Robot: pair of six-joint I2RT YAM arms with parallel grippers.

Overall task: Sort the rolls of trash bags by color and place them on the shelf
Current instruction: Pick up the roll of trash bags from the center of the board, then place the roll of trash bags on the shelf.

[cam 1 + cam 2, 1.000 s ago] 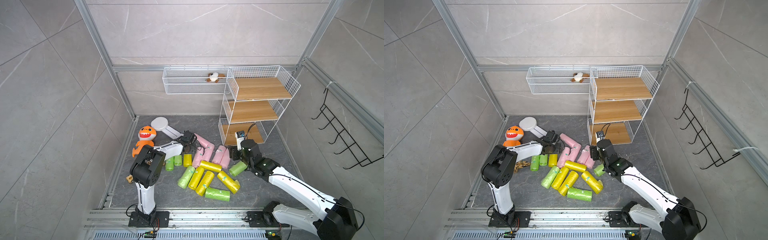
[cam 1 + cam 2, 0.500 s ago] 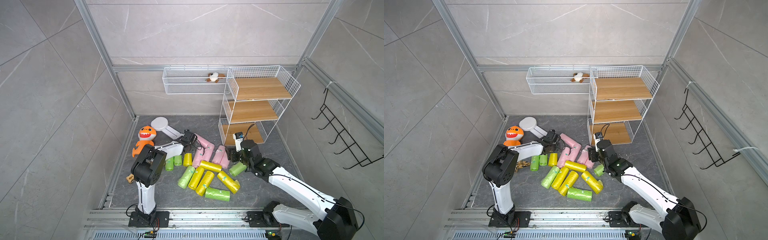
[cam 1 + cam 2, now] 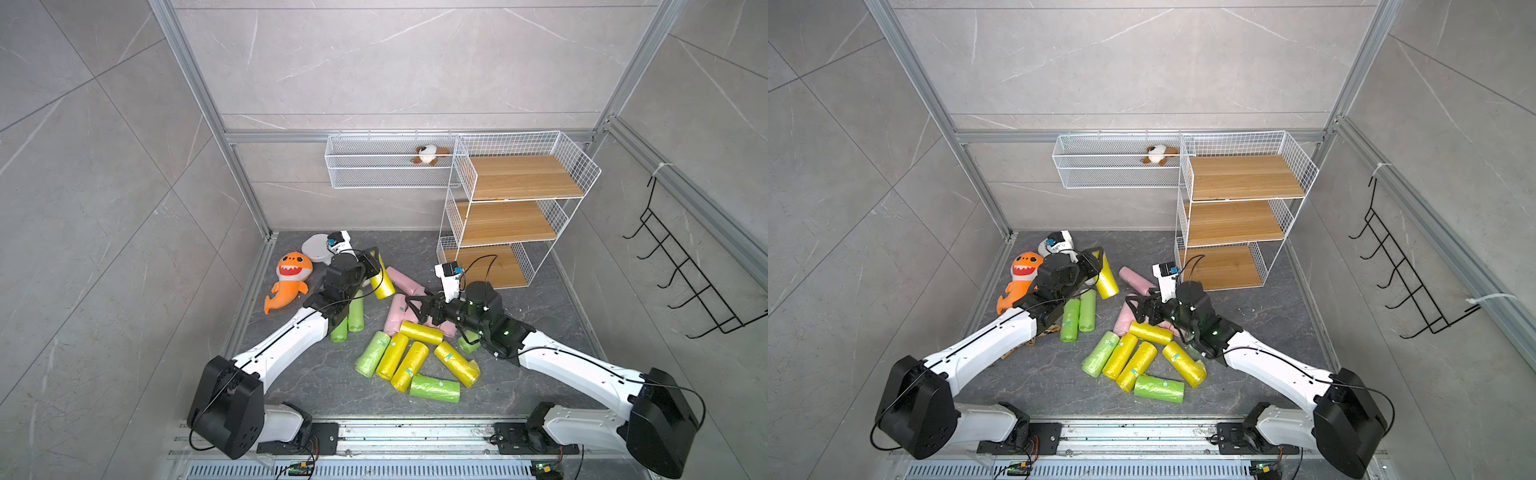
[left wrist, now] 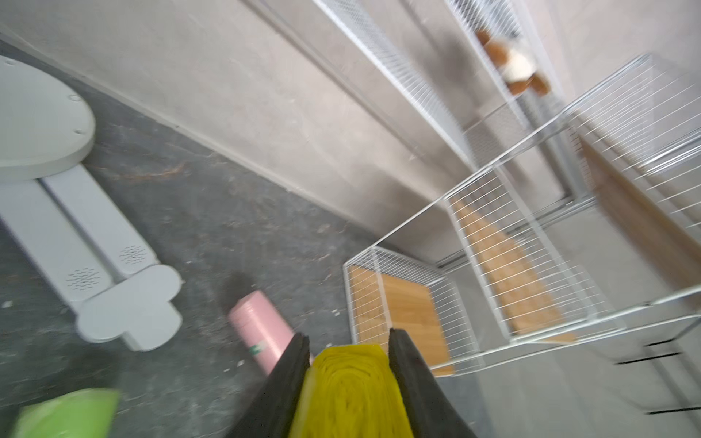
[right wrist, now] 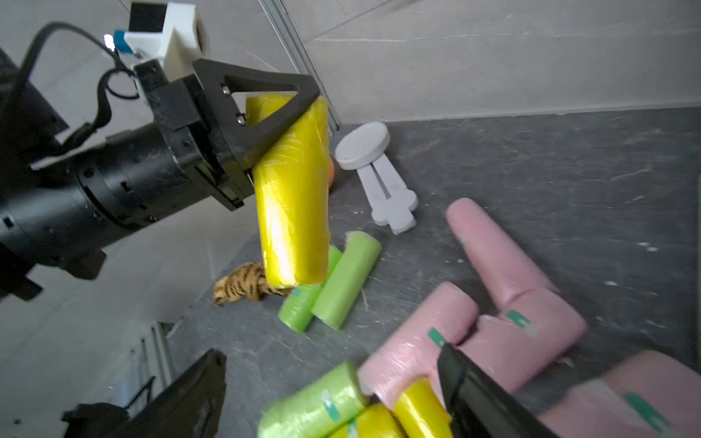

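Observation:
My left gripper [image 3: 375,261] is shut on a yellow roll [image 3: 383,282], which hangs tilted above the floor at the back left; the wrist views show the same yellow roll [image 4: 351,390] [image 5: 292,197] squeezed between the jaws. My right gripper [image 3: 417,308] is open, high over the pink rolls [image 3: 398,314], with nothing between its fingers [image 5: 474,394]. Several yellow rolls [image 3: 409,361] and green rolls [image 3: 434,388] lie mixed on the floor in front. Two more green rolls [image 3: 355,316] lie beside my left arm. All tiers of the shelf [image 3: 519,176] at the back right are bare.
An orange shark plush [image 3: 291,278] and a white round-headed object [image 3: 316,248] lie at the back left. A white wire basket [image 3: 374,174] on the wall holds a small plush dog [image 3: 428,154]. A black hook rack [image 3: 685,286] hangs on the right wall. A striped toy [image 5: 242,282] lies by the green pair.
My left gripper has shut on the yellow roll and raised it off the floor. My right gripper has opened wider and shifted left over the pink rolls.

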